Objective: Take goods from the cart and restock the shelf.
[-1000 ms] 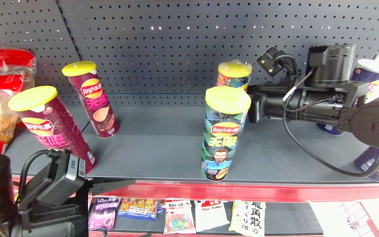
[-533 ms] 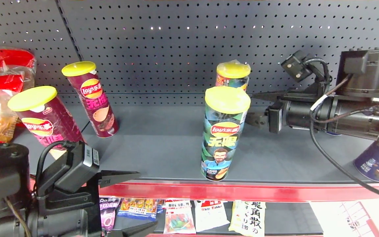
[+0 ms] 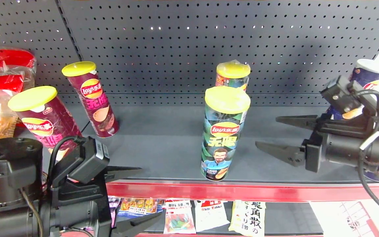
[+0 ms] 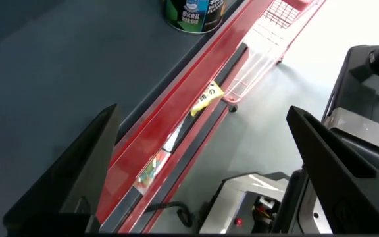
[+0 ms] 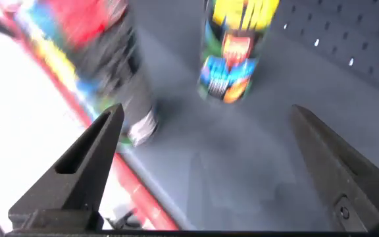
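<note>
Your right tool (image 3: 266, 131) hangs empty, fingers spread wide, just right of the green can (image 3: 225, 135), which stands upright at the front edge of the shelf (image 3: 163, 148), label outward, likely so shoppers can read it. Your left tool (image 3: 150, 192), also spread and empty, sits low to that can's left. The second can (image 3: 232, 82) just behind it is sealed, like it, under a yellow lid (image 3: 233, 69), contents hidden.

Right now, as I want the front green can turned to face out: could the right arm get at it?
Probably yes. The right end effector hangs open beside the green can, about level with its middle, with only bare shelf between them.
</note>
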{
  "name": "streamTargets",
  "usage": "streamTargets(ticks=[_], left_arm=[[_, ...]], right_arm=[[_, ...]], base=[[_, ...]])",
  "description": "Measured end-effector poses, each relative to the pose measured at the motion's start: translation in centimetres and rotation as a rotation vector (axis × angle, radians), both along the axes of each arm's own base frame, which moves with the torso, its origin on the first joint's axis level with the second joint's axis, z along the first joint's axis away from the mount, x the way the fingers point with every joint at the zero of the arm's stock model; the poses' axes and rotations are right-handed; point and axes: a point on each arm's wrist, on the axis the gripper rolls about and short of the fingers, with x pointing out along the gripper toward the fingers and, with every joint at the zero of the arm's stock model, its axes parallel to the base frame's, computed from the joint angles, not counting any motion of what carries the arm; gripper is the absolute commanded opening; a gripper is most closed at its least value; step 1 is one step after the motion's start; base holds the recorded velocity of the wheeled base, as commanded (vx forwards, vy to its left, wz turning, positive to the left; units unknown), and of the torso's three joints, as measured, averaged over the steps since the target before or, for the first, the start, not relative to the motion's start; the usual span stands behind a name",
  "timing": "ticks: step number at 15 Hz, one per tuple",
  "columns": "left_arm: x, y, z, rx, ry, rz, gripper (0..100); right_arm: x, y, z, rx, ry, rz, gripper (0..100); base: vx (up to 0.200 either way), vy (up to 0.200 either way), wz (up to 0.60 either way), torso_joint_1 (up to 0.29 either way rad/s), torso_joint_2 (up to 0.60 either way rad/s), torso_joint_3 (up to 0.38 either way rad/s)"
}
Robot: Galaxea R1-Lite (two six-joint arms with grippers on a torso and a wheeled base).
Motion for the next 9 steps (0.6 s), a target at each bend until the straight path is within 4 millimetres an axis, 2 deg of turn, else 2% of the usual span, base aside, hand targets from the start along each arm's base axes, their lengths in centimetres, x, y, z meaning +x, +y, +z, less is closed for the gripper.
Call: streamTargets(ticks=[5, 9], left_arm=[[0.1, 0.0, -0.3, 0.023, 0.002, 0.035, 100], [-0.2, 0.2, -0.7, 0.033, 0.008, 0.036, 100]], right_arm=[[-4.7, -1.9, -1.8, -0.006, 0.009, 0.020, 100], [-8.1, -3.8, -3.4, -0.019, -0.010, -0.042, 100]], base=[[0.000, 0.000, 0.00, 0.000, 0.00, 0.000], [0.000, 0.000, 0.00, 0.000, 0.00, 0.000]])
